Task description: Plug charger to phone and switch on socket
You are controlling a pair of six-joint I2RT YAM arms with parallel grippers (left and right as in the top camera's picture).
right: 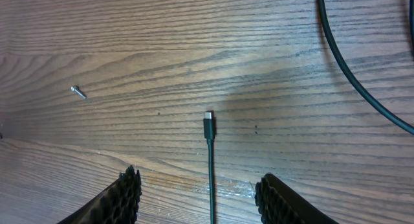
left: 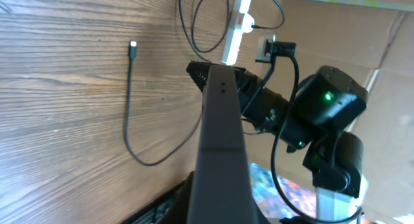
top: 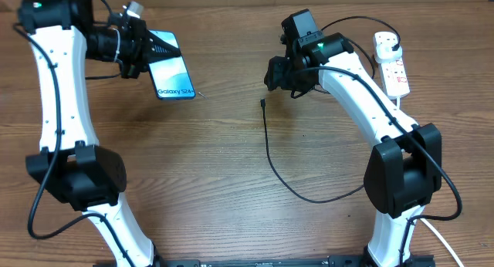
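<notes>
My left gripper is shut on the phone, holding it above the table's far left with its light-blue "Galaxy S24" screen facing up. In the left wrist view the phone shows edge-on as a dark slab. The charger's connector tip lies on the wood mid-table, and its thin black cable loops toward the right. My right gripper hangs part open well above the table. The cable runs beneath its fingers, and the tip lies just ahead. The white socket lies at the far right.
A small screw lies on the wood left of the connector tip, near the phone's corner in the overhead view. A black cord crosses the right wrist view's upper right. The socket's thick white cord runs past the right arm's base.
</notes>
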